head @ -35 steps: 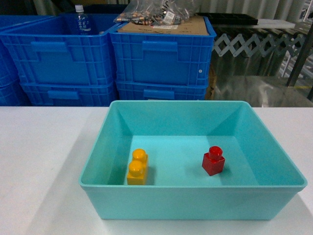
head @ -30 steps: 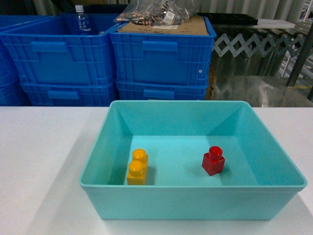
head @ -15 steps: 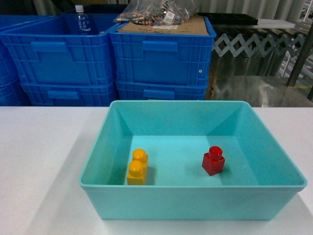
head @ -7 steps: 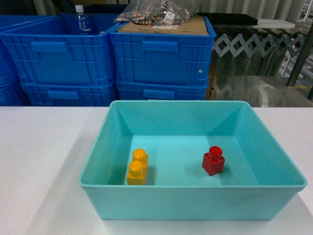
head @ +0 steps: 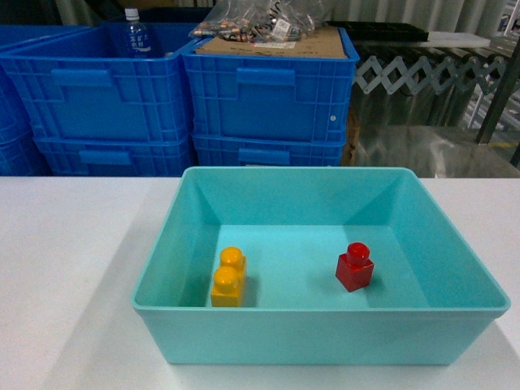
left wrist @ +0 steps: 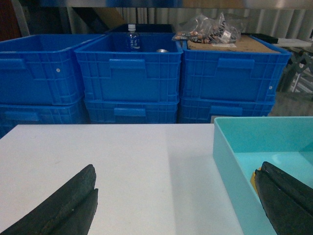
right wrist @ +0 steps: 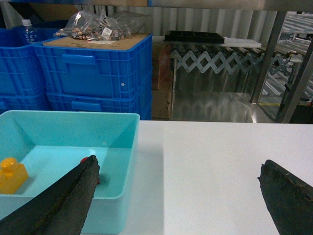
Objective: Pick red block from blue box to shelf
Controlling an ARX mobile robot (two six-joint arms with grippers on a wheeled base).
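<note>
Nothing moved since earlier. Red block [head: 355, 267]: glossy cube w/ single stud, upright in blue box [head: 325, 333]. Both claws spread wide.

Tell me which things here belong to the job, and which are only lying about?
For the job: red block, blue box.

Lying about: yellow brick, blue crates, water bottle, plastic bags.

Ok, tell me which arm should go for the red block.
Right. The red block sits in the right half of the blue box, nearer the open right gripper; the yellow brick lies on the left.
</note>
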